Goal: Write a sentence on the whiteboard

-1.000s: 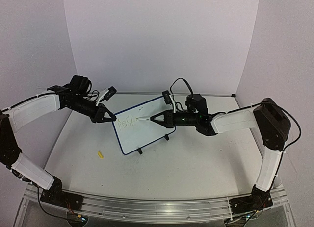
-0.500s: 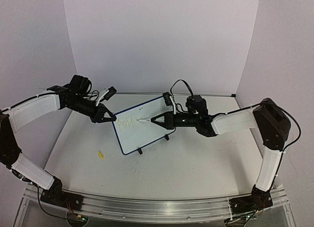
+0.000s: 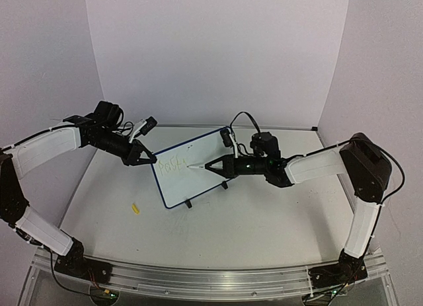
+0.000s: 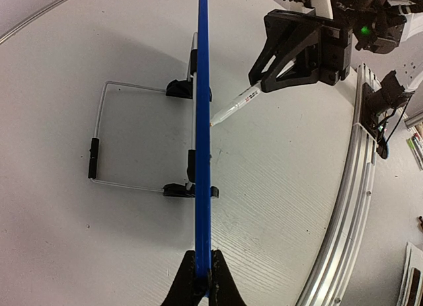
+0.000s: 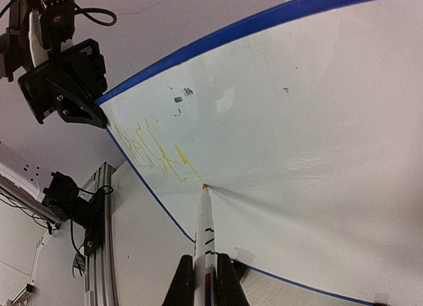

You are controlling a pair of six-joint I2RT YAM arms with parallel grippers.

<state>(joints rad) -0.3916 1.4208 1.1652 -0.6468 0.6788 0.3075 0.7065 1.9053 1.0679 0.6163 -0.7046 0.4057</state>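
Blue-framed whiteboard (image 3: 192,170) stood propped on its feet (image 3: 189,203) on the table (image 3: 264,213), toward the far edge, a bit left of mid-width.

Top view:
- The left gripper (image 3: 147,158) was clamped on the board's left edge, jaws together on the frame.
- The right gripper (image 3: 210,166) was closed on a white marker (image 3: 197,166), which pointed left with its tip on the board face.
- The sentence (image 3: 173,167) was a faint yellow scrawl on the left half of the board. The marker tip sat at its right end.
- A small yellow cap (image 3: 135,208) lay loose on the table toward the left edge, apart from the board.

Left wrist:
- The board appeared edge-on as a thin blue line, and both fingers pinched it at the bottom of the frame with no gap visible.
- A wire stand (image 4: 99,131) stuck out behind the board with its black ends on the table.
- The marker came in from the writing side, tip touching the face.

Right wrist:
- The jaws were tight on the marker barrel at the bottom of the frame.
- The orange tip was in contact with the white surface, right at the end of the last yellow stroke.
- The letters were too faint to read.
- The left gripper was visible at the board's far edge, gripping the frame.
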